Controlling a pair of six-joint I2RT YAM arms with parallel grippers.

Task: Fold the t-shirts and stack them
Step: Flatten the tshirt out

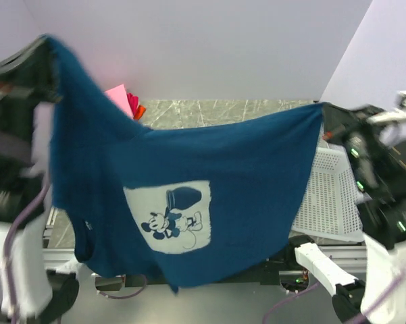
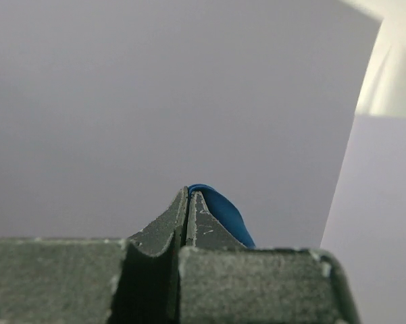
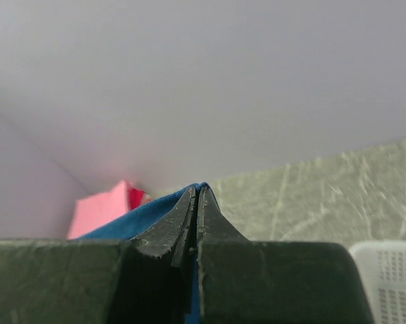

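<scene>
Left gripper (image 2: 189, 194) was raised high at far left, jaws pressed together on a fold of the dark blue t-shirt (image 1: 223, 169), which hung spread in the air between the arms with its print facing the top camera. It looked like a hold to open the cloth out before laying it flat to fold. Behind it, the folded pink shirt (image 1: 117, 94), the magenta-red shirt (image 1: 132, 102) and the orange shirt (image 1: 141, 110) sat at the back of the table (image 1: 223, 108), probably the stack target. Right gripper (image 3: 198, 190) sat lower, above the white mesh basket (image 1: 331, 196), jaws likewise pinching the shirt's other corner, so the top edge slanted down to the right.
</scene>
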